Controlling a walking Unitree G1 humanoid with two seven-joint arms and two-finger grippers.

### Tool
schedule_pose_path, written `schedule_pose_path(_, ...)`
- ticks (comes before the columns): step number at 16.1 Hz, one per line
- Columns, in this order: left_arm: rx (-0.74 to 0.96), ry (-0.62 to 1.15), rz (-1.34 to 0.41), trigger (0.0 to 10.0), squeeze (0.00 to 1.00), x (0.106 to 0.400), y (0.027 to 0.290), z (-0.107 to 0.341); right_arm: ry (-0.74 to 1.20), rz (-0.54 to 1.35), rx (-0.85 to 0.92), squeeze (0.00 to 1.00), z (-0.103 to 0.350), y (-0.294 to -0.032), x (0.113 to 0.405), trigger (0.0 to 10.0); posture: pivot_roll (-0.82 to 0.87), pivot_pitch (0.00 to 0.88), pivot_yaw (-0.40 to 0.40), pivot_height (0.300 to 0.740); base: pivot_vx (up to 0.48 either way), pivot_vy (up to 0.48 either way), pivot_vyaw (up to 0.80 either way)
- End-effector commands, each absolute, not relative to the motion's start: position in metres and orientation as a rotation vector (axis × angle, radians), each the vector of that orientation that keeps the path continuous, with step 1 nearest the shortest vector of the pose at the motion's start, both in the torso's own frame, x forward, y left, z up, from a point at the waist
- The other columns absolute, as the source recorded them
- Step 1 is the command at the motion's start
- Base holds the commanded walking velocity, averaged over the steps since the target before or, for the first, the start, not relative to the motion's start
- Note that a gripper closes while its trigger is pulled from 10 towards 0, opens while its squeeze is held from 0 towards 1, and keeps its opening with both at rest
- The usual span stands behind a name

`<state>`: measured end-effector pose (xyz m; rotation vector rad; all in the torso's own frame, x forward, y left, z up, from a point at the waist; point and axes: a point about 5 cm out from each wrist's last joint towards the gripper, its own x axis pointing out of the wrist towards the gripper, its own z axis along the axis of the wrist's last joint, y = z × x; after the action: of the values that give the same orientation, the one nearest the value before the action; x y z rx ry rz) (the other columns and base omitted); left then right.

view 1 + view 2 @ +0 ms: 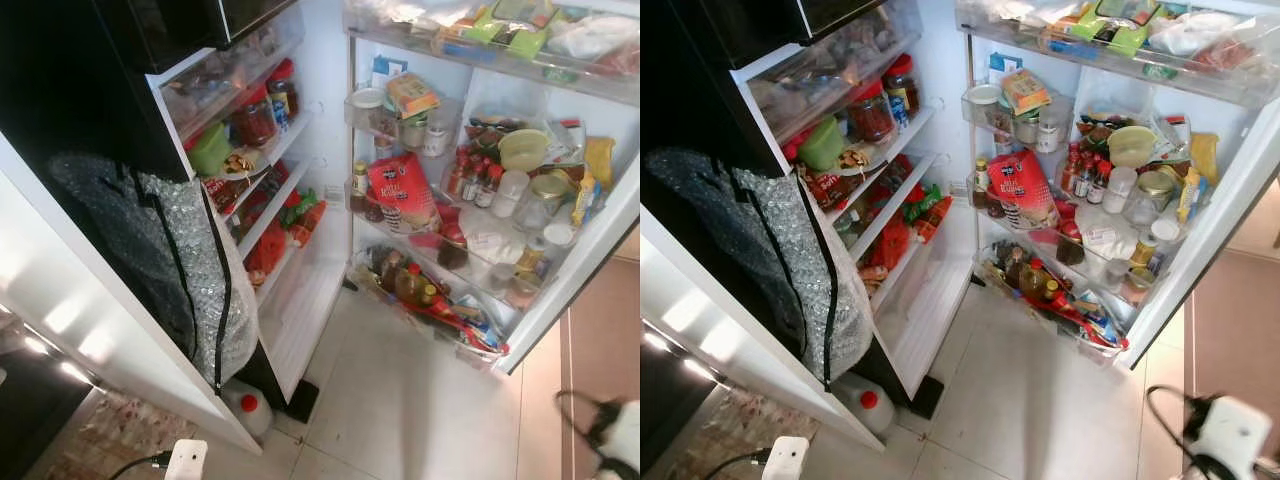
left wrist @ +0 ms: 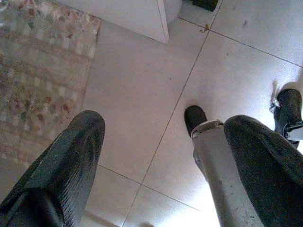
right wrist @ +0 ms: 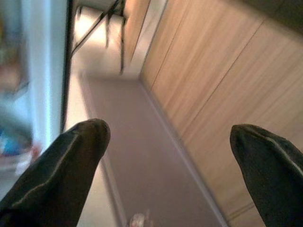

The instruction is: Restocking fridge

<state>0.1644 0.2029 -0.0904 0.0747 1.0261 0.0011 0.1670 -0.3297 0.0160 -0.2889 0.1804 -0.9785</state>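
Observation:
The fridge [image 1: 305, 300] stands open in front of me, its inner shelves crowded with red-lidded jars [image 1: 255, 118], a green tub [image 1: 210, 150] and packets. Its open door [image 1: 585, 255] on the right holds a red bag [image 1: 402, 190], a pale green bowl [image 1: 524, 150], sauce bottles and oil bottles [image 1: 410, 283]. My left gripper [image 2: 175, 156] hangs open over the tiled floor with nothing between its fingers. My right gripper [image 3: 170, 156] is open too, empty, beside a wooden panel wall in a blurred view.
A silver bubble-wrap insulated bag [image 1: 170, 260] with a black zip hangs on the left side of the fridge. A white bottle with a red cap [image 1: 248, 408] stands on the floor below it. A patterned rug [image 2: 42, 71] lies at the left.

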Motion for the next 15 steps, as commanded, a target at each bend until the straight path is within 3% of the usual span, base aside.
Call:
schedule_pose_path(1, 0.093, 1.04, -0.001, 10.0, 0.0, 0.16, 0.207, -0.091, 0.115, -1.062, -0.278, 0.0, 0.029, -0.331, 0.164, 10.0, -0.21, 0.0, 0.108, 0.74, 0.0, 0.0, 0.0)
schedule_pose_path(8, 0.103, 1.04, -0.004, 10.0, 0.0, 0.16, 0.208, -0.091, -0.132, -1.045, -0.211, 0.0, 0.094, -0.318, 0.203, 10.0, -0.21, 0.0, 0.111, 0.74, 0.0, 0.0, 0.0)
schedule_pose_path(15, 0.093, 1.04, 0.009, 10.0, 0.0, 0.16, 0.209, -0.091, -0.142, -1.04, -0.195, 0.0, 0.116, -0.311, 0.215, 10.0, -0.2, 0.016, 0.098, 0.74, 0.0, 0.0, 0.0)
